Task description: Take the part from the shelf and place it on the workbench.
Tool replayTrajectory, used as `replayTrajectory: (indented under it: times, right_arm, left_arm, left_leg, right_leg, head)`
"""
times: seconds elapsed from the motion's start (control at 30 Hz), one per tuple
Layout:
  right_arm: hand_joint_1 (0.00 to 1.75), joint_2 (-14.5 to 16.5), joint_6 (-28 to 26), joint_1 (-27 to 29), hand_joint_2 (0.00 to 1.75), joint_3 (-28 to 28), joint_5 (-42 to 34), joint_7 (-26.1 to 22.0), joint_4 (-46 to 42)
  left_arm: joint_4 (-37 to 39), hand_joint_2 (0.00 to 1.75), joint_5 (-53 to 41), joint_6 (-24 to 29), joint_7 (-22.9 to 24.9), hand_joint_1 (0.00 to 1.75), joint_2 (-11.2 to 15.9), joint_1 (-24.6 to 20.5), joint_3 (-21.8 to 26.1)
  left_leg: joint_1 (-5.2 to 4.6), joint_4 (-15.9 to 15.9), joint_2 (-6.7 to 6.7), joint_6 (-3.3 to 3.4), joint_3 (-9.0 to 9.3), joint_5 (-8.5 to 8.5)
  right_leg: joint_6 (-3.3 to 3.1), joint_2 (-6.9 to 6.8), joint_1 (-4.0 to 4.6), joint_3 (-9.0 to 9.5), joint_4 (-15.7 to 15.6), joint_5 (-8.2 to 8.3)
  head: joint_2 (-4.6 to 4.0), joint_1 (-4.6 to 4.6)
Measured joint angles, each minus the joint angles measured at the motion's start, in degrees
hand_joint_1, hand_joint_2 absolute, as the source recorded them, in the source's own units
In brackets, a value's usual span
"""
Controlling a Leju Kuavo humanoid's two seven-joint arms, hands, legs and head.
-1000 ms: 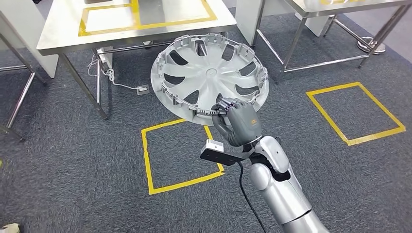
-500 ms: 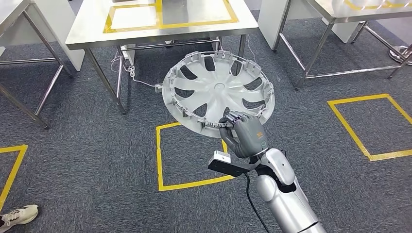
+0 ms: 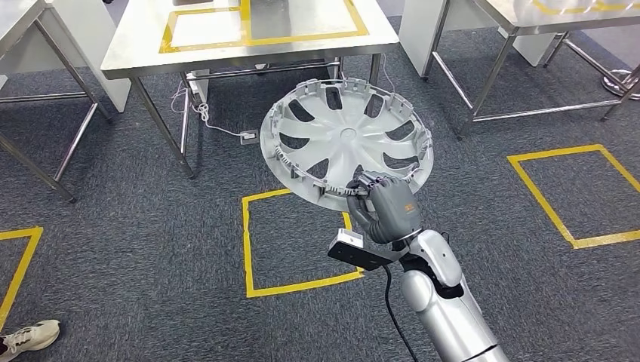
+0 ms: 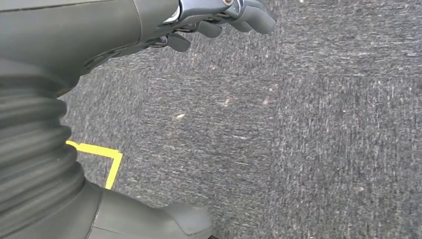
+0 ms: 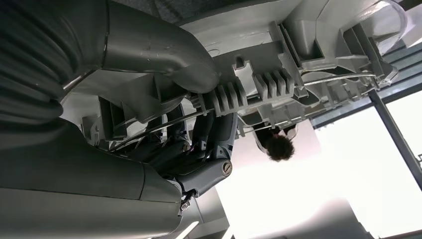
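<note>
- A shoe [image 3: 29,336] of a person is seen on the grey carpet, far to the left of the workbench and much nearer to the robot.
- The left hand [image 4: 219,20] is seen in the left wrist view, hanging over the carpet beside a corner of yellow tape [image 4: 107,158]; nothing is held in it, and the fingers are bent only lightly – whether they are closed cannot be told with certainty.
- The workbench [image 3: 136,56] stands ahead of the robot, a steel table with yellow tape rectangles marked on its top; a white cable [image 3: 204,117] hangs below it.
- The part [image 3: 347,139] – a silver wheel cover with open spokes – is held in the air, just in front of the near right leg of the workbench and lower in the picture than its top, so it is judged not yet over the surface.
- The right hand [image 3: 385,207] is clamped on the near rim of the part; in the right wrist view the thumb [image 5: 164,50] is pressed on one face of the rim and the fingers [image 5: 209,137] on the other.
- From this hand the part extends forward and a little to the left, towards the workbench; the disc is tilted, its inner side turned upwards.
- The next move is judged to need a lift and a reach forward-left, until the whole disc is above the workbench top.
</note>
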Motion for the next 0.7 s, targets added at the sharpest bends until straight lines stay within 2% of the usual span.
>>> replayTrajectory:
  times: [0.37,0.7]
  right_arm:
    - [1.75,-0.04,1.2,1.8,1.75,-1.72,0.01,1.61,-2.91]
    - [1.75,-0.31,2.41,0.96,1.75,-2.81,-0.52,0.02,-2.25]
  left_arm:
    - [0.02,1.75,0.5,0.21,1.21,0.0,-0.09,-0.22,0.0]
    - [0.04,1.75,0.79,0.09,0.82,0.0,-0.5,-0.24,0.0]
  left_leg:
    - [-0.08,0.01,0.01,0.06,-0.04,-0.03]
    - [-0.09,0.02,0.01,0.08,-0.06,-0.03]
  right_leg:
    - [0.04,0.03,-0.09,0.01,-0.1,0.01]
    - [0.08,0.03,-0.1,0.01,-0.1,0.04]
  head:
    - [0.0,0.02]
    - [0.0,0.0]
